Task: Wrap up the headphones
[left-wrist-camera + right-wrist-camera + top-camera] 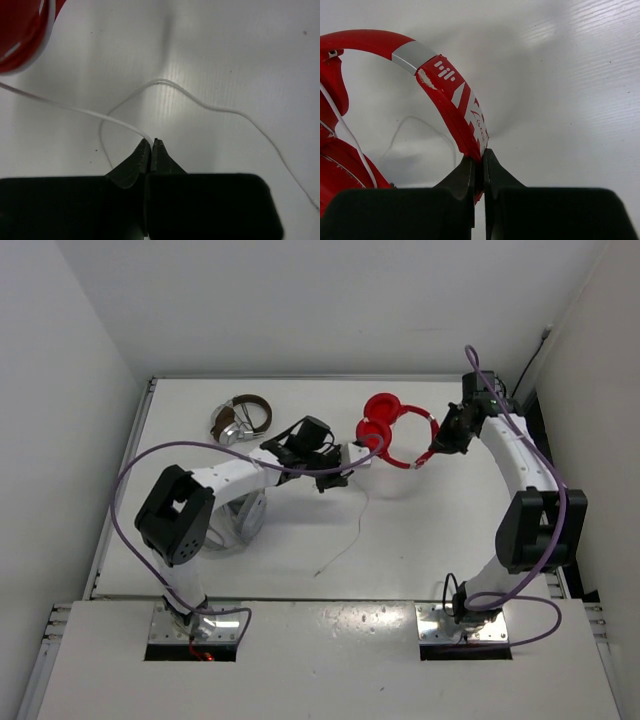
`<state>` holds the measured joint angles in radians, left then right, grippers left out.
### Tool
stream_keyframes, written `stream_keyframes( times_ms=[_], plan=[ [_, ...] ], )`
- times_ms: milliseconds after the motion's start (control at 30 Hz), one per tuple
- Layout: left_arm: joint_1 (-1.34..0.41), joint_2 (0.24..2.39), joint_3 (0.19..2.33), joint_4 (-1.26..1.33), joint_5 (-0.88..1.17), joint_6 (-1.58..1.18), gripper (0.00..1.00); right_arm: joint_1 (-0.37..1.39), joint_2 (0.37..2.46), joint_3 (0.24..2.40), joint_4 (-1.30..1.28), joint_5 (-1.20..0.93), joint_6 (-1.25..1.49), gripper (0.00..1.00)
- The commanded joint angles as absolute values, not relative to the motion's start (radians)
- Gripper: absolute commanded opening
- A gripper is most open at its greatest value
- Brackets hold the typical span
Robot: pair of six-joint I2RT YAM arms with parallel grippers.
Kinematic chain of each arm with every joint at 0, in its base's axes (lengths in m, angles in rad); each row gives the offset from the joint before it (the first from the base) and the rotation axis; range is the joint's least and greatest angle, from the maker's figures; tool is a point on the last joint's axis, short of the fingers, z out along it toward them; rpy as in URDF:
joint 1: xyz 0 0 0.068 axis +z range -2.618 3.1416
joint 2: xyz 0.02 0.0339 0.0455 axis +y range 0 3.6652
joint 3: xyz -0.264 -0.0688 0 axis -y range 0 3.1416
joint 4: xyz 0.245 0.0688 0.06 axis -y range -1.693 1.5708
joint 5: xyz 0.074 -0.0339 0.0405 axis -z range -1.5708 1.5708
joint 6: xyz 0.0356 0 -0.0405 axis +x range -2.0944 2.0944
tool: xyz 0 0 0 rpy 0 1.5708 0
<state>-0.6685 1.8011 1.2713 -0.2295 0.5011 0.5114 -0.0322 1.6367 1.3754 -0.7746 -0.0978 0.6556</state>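
Note:
The red headphones (383, 423) are held up over the back middle of the table, ear cups to the left and the thin headband (418, 440) arching right. My right gripper (431, 452) is shut on the headband (451, 95), pinching its edge between the fingertips (481, 153). My left gripper (361, 454) sits just left of the ear cups and is shut on the thin white cable (210, 107), which enters the fingertips (151, 142). A red ear cup (20, 30) shows at the top left of the left wrist view. The loose cable (352, 530) trails toward the near side of the table.
Brown-and-silver headphones (241, 420) lie at the back left. Grey-white headphones (240, 522) lie partly under my left arm. White walls enclose the table on the left, back and right.

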Motion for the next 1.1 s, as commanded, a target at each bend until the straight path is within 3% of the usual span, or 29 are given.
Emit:
stream_keyframes(
  times_ms=[0,300,400,433,700,1067],
  plan=[
    [-0.721,1.750,1.287,-0.256,0.603,0.505,0.00,-0.015,1.628,1.447,-0.712,0.017,0.674,0.00],
    [-0.761,1.796,1.364,-0.299,0.658,0.439,0.02,0.029,1.655,1.445,-0.703,0.152,0.612,0.00],
    [-0.761,1.809,1.336,-0.299,0.637,0.439,0.12,0.002,1.655,1.433,-0.703,0.143,0.612,0.00],
    [-0.761,1.819,1.322,-0.299,0.637,0.448,0.21,-0.008,1.655,1.433,-0.703,0.134,0.612,0.00],
    [-0.720,1.829,1.210,-0.126,0.466,0.301,0.47,-0.075,1.622,1.370,-0.684,0.133,0.612,0.00],
    [-0.802,1.847,1.210,-0.072,0.450,0.145,0.49,-0.104,1.563,1.298,-0.684,0.133,0.621,0.00]
  ],
)
